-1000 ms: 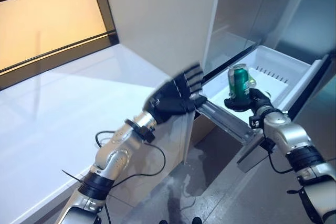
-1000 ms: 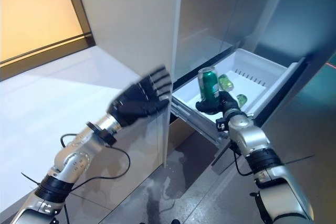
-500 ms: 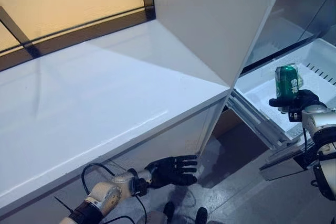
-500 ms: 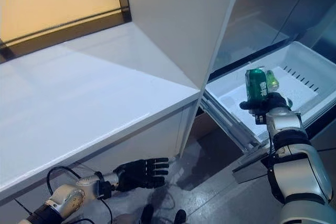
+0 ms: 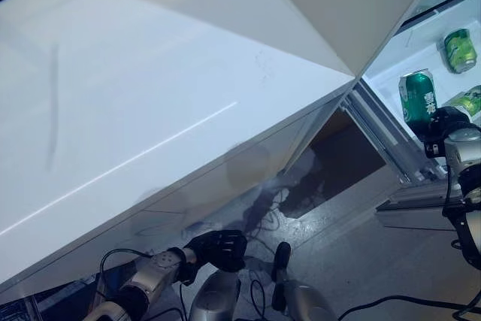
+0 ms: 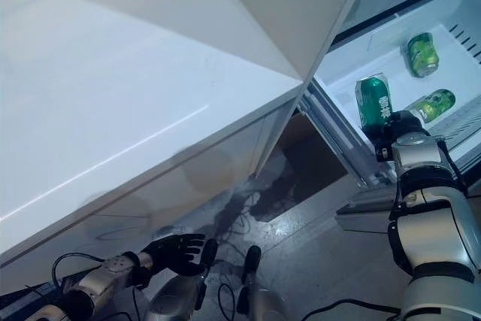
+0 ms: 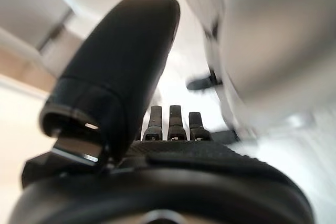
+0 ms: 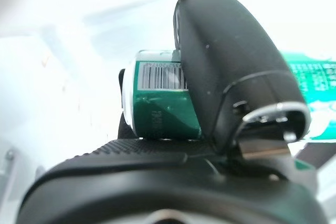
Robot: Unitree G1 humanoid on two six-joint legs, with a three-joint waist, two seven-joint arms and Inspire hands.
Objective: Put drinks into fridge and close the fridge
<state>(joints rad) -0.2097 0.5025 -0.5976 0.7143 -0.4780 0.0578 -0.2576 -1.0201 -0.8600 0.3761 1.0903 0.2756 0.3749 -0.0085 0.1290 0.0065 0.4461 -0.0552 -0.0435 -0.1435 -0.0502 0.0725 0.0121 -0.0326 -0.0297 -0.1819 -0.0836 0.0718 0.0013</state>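
My right hand [image 6: 403,127] is shut on an upright green can [image 6: 373,101] and holds it over the near end of the open white fridge drawer [image 6: 383,62]. In the right wrist view the thumb [image 8: 231,72] presses across the can [image 8: 157,103]. Green cans [image 6: 422,53] lie on their sides in the drawer beyond the held one; one also shows in the left eye view [image 5: 459,49]. My left hand [image 6: 176,249] hangs low near the floor below the white counter, fingers relaxed and empty; it also shows in the left wrist view [image 7: 173,124].
The grey fridge door [image 6: 301,5] stands shut above the drawer. A broad white counter [image 6: 113,88] takes up the left side. The drawer's metal rail [image 6: 342,148] juts toward me. Grey floor [image 6: 316,253] lies below, with a dark gap under the drawer.
The camera has tilted down, shifting the whole picture. My left hand dropped from the fridge door's edge to near the floor. My right hand keeps the can over the drawer.
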